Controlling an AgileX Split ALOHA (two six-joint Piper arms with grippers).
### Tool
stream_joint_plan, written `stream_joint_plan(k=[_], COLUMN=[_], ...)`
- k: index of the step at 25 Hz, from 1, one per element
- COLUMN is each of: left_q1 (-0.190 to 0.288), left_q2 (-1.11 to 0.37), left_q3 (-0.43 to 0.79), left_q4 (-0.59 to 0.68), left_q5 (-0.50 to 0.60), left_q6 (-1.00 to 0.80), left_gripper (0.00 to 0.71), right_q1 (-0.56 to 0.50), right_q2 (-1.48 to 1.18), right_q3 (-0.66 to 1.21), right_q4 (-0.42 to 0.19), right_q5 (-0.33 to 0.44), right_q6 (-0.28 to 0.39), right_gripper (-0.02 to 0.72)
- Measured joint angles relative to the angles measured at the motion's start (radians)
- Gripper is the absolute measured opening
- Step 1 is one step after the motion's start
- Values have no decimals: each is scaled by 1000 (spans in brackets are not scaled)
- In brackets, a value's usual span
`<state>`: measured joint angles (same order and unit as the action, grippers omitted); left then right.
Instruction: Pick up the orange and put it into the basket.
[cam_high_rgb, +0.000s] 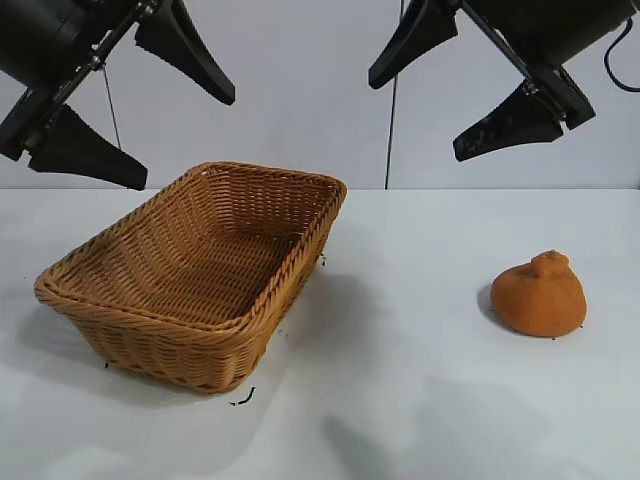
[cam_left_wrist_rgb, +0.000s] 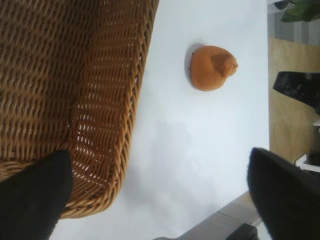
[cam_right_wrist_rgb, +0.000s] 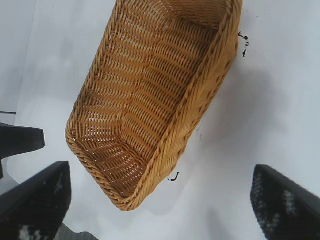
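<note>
One basket (cam_high_rgb: 190, 275) on table, one orange (cam_high_rgb: 538, 294) well apart; two pincers, left pincer (cam_high_rgb: 130, 105), right pincer (cam_high_rgb: 470, 85), released.

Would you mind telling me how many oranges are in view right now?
1. The orange sits on the white table, to the right of the basket and apart from it. None shows inside the basket.

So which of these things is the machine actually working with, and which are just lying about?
Part of the job:
the orange
the basket
left tool and right tool, both open, up above

Just lying about:
dark scraps beside the basket
the white table
</note>
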<state>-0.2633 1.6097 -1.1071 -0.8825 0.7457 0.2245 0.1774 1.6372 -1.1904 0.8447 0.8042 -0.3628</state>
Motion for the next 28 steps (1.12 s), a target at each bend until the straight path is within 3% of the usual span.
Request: stream_joint_plan(k=[21, 28], left_q1=[0, -4], left_q2=[-7, -127], left_q3=[1, 99], left_q4=[2, 3], left_q5=[1, -6], left_q6=[-25, -127], left_gripper=[680, 680], right_q1=[0, 0], right_q2=[0, 0], right_q3=[0, 0], right_q4=[0, 0], right_q5=[0, 0], right_q6=[0, 0], right_gripper=[696, 696])
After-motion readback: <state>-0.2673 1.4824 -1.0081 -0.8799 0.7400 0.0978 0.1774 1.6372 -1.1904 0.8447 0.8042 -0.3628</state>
